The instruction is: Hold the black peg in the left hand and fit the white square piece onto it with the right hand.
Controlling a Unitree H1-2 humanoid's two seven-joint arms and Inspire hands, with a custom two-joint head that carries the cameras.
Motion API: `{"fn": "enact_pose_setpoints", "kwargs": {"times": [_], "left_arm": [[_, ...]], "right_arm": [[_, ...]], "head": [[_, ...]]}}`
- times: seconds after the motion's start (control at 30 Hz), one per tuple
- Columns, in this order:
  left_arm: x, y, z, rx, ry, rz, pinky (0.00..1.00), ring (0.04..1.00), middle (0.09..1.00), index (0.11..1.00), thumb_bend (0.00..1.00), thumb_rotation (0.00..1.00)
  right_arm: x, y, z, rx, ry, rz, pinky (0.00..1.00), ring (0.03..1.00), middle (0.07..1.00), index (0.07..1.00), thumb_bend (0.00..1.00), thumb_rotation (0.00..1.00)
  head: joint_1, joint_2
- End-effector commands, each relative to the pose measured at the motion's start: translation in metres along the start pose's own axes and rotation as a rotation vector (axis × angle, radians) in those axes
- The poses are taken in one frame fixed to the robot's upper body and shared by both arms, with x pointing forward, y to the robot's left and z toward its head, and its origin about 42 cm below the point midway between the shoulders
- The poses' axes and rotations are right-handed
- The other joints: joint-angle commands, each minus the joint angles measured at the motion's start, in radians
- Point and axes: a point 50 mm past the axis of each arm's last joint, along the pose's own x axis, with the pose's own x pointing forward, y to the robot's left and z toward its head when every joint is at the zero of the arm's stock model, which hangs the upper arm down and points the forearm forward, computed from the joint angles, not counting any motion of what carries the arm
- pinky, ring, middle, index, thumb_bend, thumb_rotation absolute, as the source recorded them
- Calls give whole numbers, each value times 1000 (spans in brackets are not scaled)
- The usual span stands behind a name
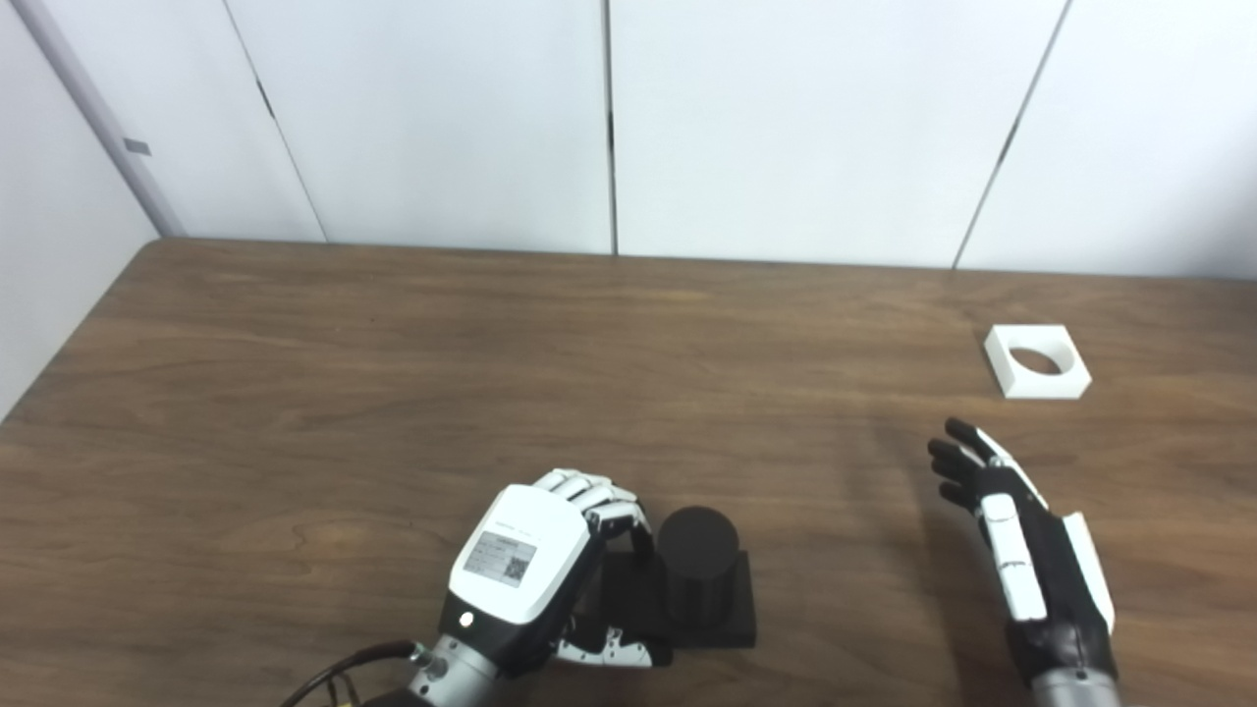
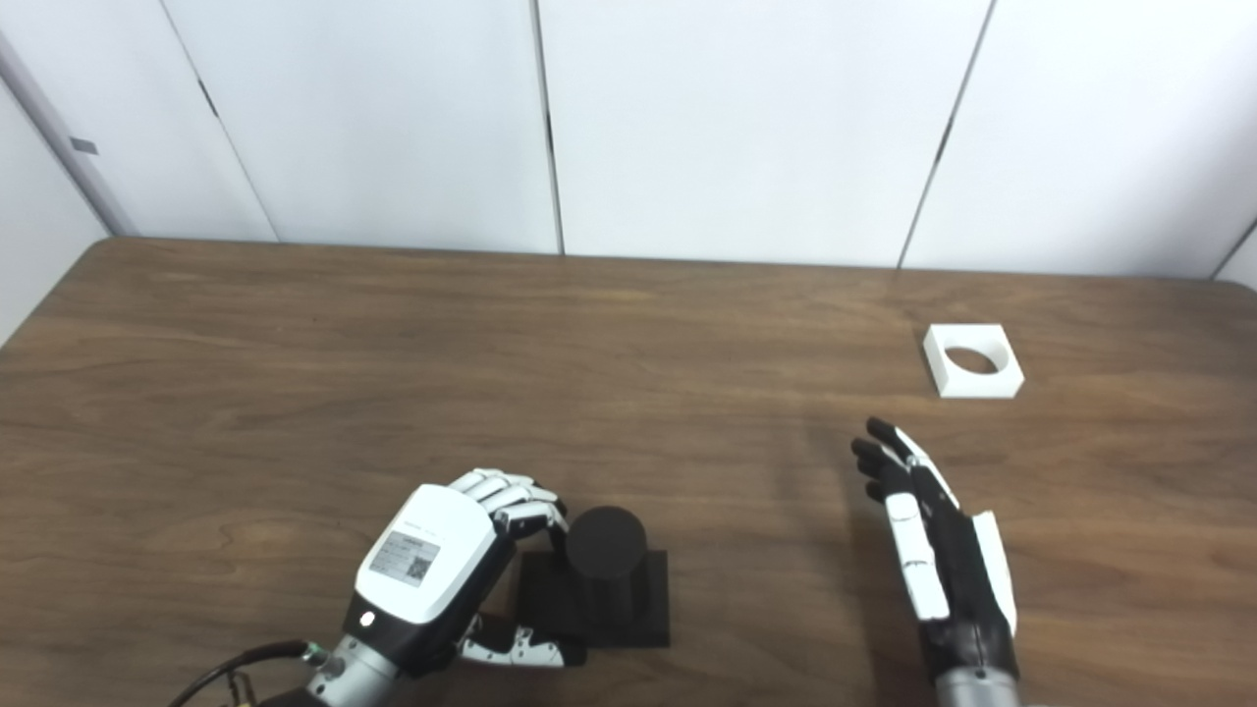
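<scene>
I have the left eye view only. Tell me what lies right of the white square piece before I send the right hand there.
Observer: The right eye view shows a wider strip of bare brown wooden table right of the white square piece with the round hole.
Operator: Now check the left hand at the peg.
Observer: From that eye, the left hand's fingertips curl down just left of the black cylindrical peg. I cannot tell whether it grips.
</scene>
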Motion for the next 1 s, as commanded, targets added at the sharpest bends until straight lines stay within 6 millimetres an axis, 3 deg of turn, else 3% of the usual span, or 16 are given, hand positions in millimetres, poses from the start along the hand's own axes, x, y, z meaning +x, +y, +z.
{"fn": "enact_pose_setpoints", "kwargs": {"times": [0.0,0.53,0.9,0.97], "left_arm": [[1,2,2,-15,-12,30,778,759,712,486,512,49],[-5,-26,-15,2,69,-72,807,782,736,487,513,50],[-12,-29,-29,-11,72,-86,811,780,731,487,517,49],[-13,-29,-30,-16,73,-89,811,781,732,487,517,49]], "right_arm": [[2,15,18,65,-54,-36,791,828,819,859,401,1000],[1,12,19,53,-48,-34,802,838,825,864,421,1000],[5,13,26,35,-62,-36,826,846,834,859,407,993],[7,4,33,-15,-71,-42,861,856,831,850,418,905]], "head": [[-4,5],[-7,14],[-139,7],[-141,5]]}}
